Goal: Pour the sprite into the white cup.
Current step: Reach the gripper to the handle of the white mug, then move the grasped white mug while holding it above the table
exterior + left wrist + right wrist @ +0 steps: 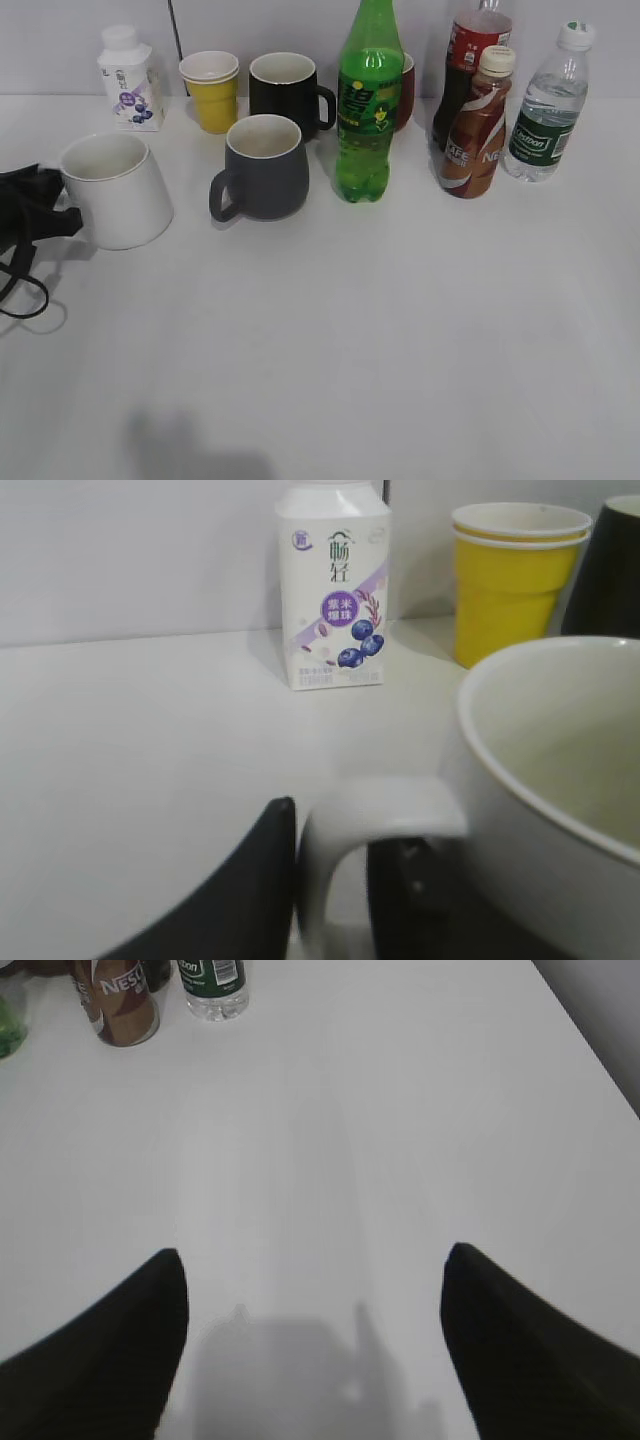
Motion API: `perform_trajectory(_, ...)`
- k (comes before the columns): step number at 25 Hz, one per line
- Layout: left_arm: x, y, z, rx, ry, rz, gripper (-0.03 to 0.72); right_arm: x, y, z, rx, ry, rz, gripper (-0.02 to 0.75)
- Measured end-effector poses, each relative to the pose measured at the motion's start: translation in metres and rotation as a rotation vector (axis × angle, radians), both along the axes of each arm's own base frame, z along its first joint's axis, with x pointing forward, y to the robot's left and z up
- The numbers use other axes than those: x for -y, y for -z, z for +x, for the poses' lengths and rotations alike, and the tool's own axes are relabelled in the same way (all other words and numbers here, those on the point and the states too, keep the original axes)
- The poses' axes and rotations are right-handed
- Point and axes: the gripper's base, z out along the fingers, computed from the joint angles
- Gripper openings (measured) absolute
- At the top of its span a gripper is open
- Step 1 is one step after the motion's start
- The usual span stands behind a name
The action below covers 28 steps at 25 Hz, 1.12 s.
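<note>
Jaws of the left gripper [330, 880] straddle the handle of the white cup [112, 188], apparently steadying it at the table's left for pouring; whether they pinch cannot be determined. Right gripper [315, 1345] hangs wide apart, empty, presumably ready to grasp the sprite [369, 105], upright mid-row beside the grey mug [263, 168]. White table [400, 340] meets a pale wall.

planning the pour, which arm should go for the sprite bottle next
Right. The left gripper is closed around the white cup's handle at the table's left edge. The right gripper is open and empty, and the sprite stands right of centre, closer to its side.
</note>
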Motion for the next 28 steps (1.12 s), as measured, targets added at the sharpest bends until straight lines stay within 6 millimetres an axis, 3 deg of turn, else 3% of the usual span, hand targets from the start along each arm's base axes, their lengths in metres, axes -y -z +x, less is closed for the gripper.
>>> perform_trajectory(3, 0.000, 0.001, 0.003, -0.010, -0.003, 0.008, 0.050, 0.000, 0.000, 0.000, 0.000, -0.002, 0.003, 0.588)
perform_trajectory(8, 0.003, -0.001, 0.001, -0.006, 0.044, 0.023, 0.049, -0.006, -0.002, 0.000, 0.014, -0.055, 0.031, 0.588)
perform_trajectory(11, 0.004, -0.010, -0.005, 0.011, 0.059, 0.031, 0.049, -0.012, -0.022, 0.008, 0.165, -0.121, 0.029, 0.588)
perform_trajectory(17, 0.004, -0.038, -0.024, 0.093, 0.068, 0.031, 0.049, -0.020, -0.079, 0.057, 0.612, -0.163, -0.027, 0.588)
perform_trajectory(21, 0.008, -0.054, -0.038, 0.152, 0.123, 0.048, 0.049, -0.020, -0.109, 0.091, 0.775, -0.109, -0.029, 0.586)
perform_trajectory(23, 0.011, -0.063, -0.044, 0.188, 0.160, 0.061, 0.049, -0.022, -0.111, 0.110, 0.760, -0.105, -0.022, 0.568)
perform_trajectory(28, 0.012, -0.087, -0.056, 0.257, 0.180, 0.091, 0.049, -0.041, -0.088, 0.155, 0.595, -0.189, 0.068, 0.495)
